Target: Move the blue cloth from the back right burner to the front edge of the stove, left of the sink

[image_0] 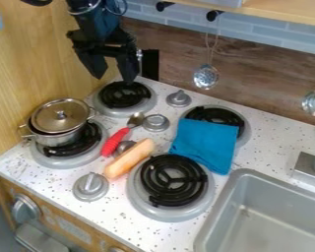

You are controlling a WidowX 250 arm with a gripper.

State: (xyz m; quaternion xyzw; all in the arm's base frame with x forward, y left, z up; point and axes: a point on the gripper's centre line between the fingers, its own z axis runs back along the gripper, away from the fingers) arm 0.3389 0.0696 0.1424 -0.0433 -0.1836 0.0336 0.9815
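My gripper (114, 76) hangs open above the back left burner (124, 95), with nothing between its fingers. A lidded silver pot (58, 123) stands on the front left burner, its lid slightly tilted. Near the middle of the stove lies a spoon with a red handle (115, 141), beside an orange-tan sausage-like toy (130, 158). The toy rests between a knob and the front right burner (172, 180). A blue cloth (204, 143) lies flat, partly over the back right burner (216, 116).
A grey sink (237, 197) takes up the lower right, with a faucet base (308, 168) behind it. Silver knobs (90, 186) stand among the burners. Two ladles (206, 77) hang along the back wall. A wooden wall (28, 74) borders the left side.
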